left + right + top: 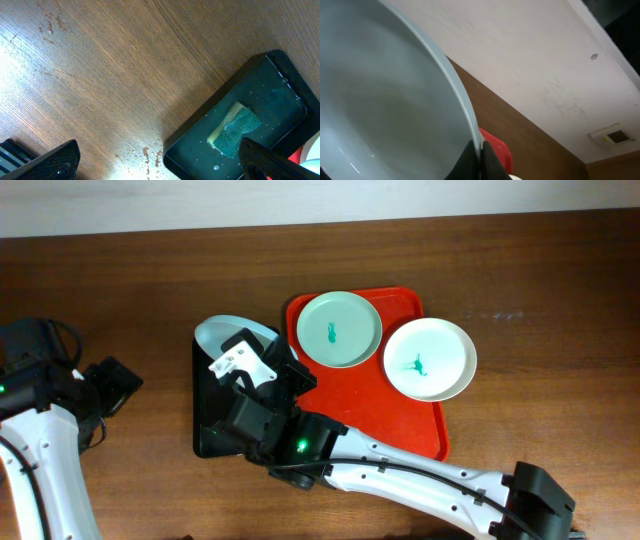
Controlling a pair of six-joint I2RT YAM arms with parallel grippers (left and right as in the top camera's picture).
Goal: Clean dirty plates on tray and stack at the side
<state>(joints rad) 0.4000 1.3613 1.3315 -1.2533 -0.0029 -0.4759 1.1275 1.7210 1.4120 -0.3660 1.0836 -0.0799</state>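
Note:
My right gripper (250, 345) is shut on the rim of a pale mint-blue plate (222, 332) and holds it tilted over the black tray (205, 430). In the right wrist view the fingers (481, 156) pinch the plate's edge (385, 100), and its visible surface shows no smear. On the red tray (350, 385) lie a mint-blue plate (339, 328) and a white plate (430, 358), each with a teal smear at the centre. The white plate overhangs the tray's right rim. My left gripper (118, 385) is open and empty over bare table at the left (160, 167).
The black tray (272, 80) holds a green sponge (235, 129) and water drops, and drops lie on the wood beside it. My right arm reaches across from the bottom right, over the red tray's near-left corner. A corner of the red tray (497, 147) shows behind the held plate.

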